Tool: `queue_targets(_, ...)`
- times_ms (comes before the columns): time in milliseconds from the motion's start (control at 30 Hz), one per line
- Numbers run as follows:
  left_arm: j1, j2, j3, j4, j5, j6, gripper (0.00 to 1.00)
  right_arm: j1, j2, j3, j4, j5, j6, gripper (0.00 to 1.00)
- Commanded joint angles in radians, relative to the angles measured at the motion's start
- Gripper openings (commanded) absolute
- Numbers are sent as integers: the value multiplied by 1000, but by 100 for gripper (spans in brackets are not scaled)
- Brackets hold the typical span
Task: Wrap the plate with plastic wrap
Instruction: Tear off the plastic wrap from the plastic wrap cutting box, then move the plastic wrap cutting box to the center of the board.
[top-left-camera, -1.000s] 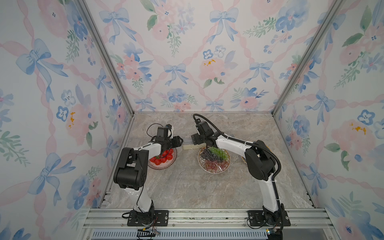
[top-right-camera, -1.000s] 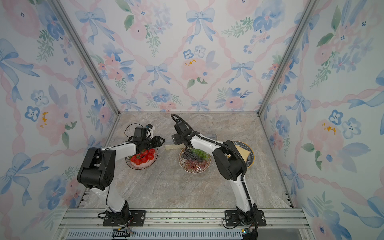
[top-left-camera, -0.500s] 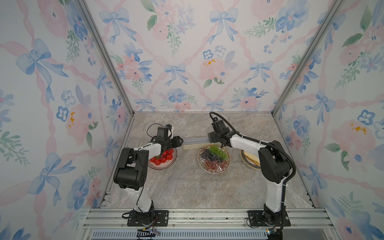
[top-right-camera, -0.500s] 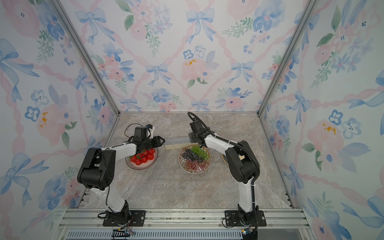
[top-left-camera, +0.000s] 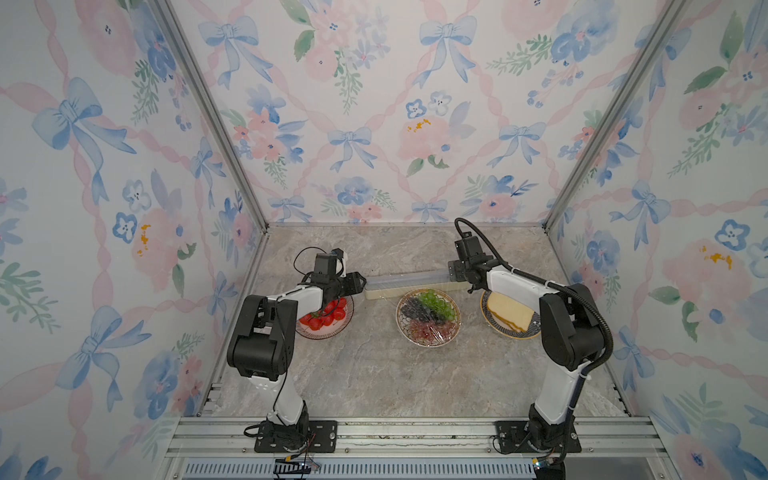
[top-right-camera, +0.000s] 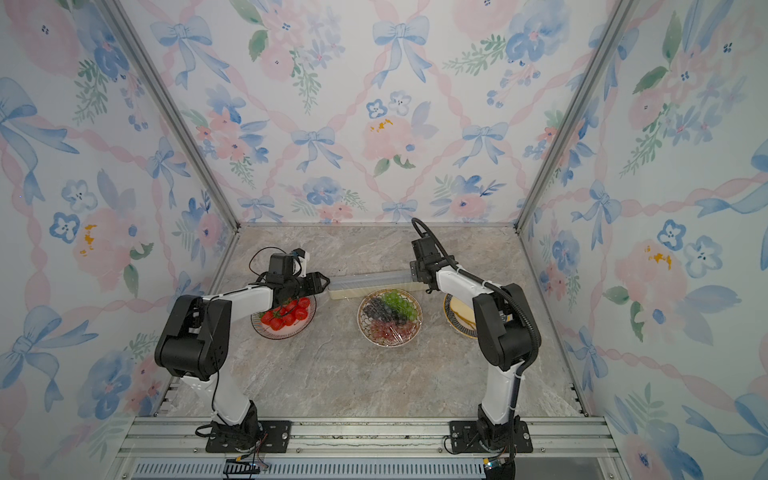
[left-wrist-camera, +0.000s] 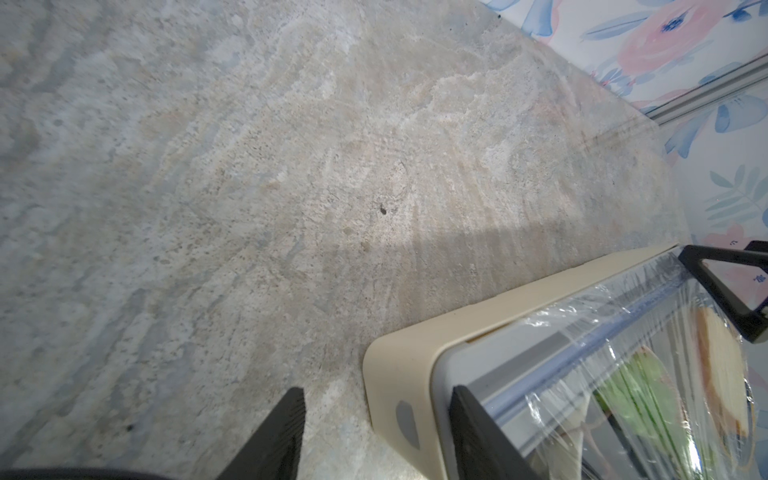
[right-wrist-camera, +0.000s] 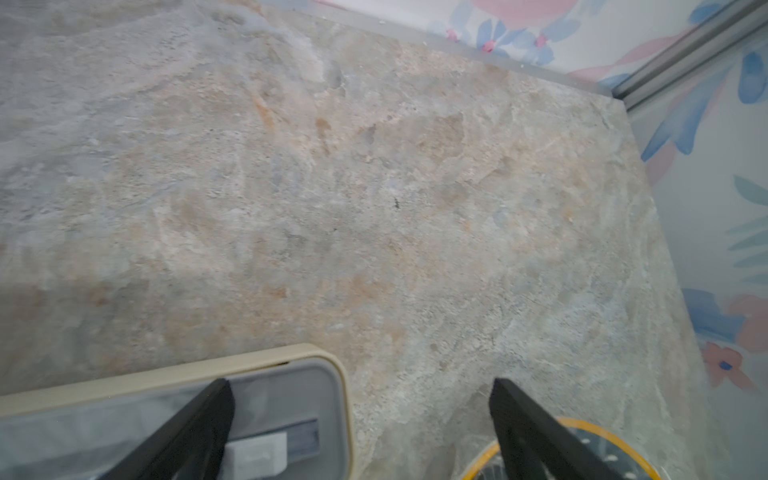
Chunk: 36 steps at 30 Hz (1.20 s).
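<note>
Fingers of the left gripper stood spread astride one end corner of the plastic wrap box. The right gripper gaped wide, one finger over the other end.

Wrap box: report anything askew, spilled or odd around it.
The wrap box lies at a slant behind the grape plate rather than square to it, and crinkled plastic wrap trails from it over that plate. Nothing looks spilled or damaged: the tomatoes and bread sit on their own plates.

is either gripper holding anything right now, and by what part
Right gripper open, holding nothing. Left gripper straddles an end corner of the wrap box; a clamp cannot be told.
</note>
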Motion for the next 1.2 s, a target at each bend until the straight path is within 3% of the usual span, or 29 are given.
queue_targets(0,1,-5,3,-57,-59,1,61,-39,-28,0,-73,17,25,98)
queue_targets(200,4,-136,33,-55,-42,-2,74,-62,-150,-23,-43,-117,49,98)
queue_targets(367,10,-314,-33,-56,-10,-49,82,-143,-333,-161,-16,-450,173,97)
queue_targets(467,-21,-360,-104,-45,51,-100,83,-182,-400,-282,56,-675,298,97)
queue_targets(567,-69,-360,-196,67,125,-191,84,-172,-418,-380,156,-802,407,97)
queue_targets(667,-91,-328,-294,239,168,-296,84,-152,-397,-444,262,-862,497,97)
queue_targets(833,-118,-202,-272,306,193,-319,84,-135,-285,-437,373,-909,583,97)
queue_targets(1167,-101,30,-43,351,201,-316,84,-184,-45,-226,401,-909,588,97)
